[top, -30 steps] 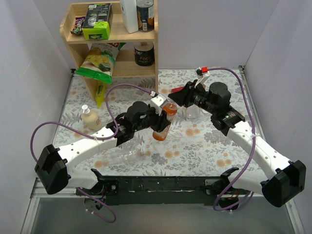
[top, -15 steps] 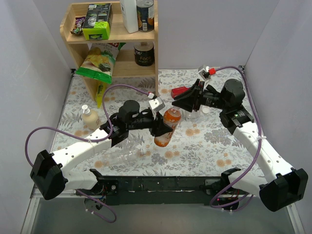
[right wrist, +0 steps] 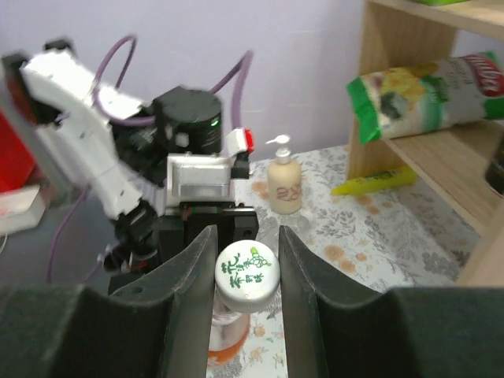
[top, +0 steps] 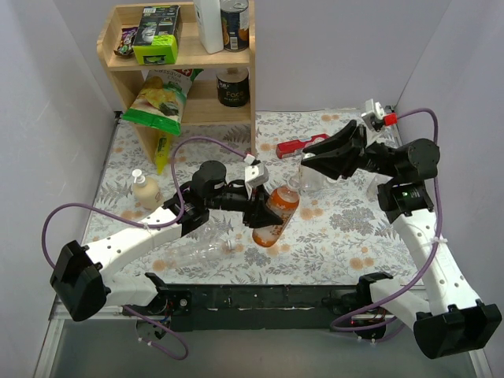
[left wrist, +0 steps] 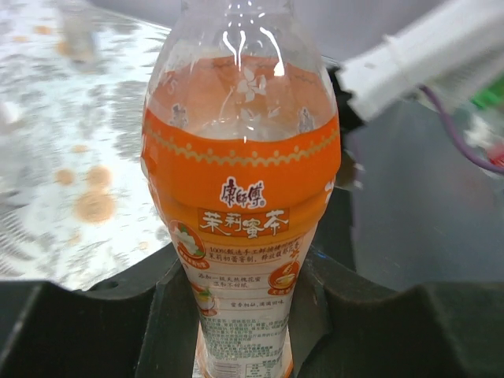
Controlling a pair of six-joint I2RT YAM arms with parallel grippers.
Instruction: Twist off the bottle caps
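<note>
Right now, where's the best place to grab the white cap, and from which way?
Pinch the cap by its round side wall, from two opposite sides, coming straight at its flat printed top. It is small and round, and the right hand grips it that way.

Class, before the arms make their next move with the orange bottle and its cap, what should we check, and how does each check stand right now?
1. Is the left gripper clamped on the orange bottle? Ok.
2. Is the cap pinched between the fingers of the right gripper? Ok.
3. Is the cap free of the neck? Ok: the cap hides the neck in the wrist view, but from above it shows apart from the neck.
4. Is the orange bottle upright? Not ok: it is tilted, its top leaning toward the right arm.
5. Is the clear bottle lying on the table apart from both grippers? Ok.
</note>
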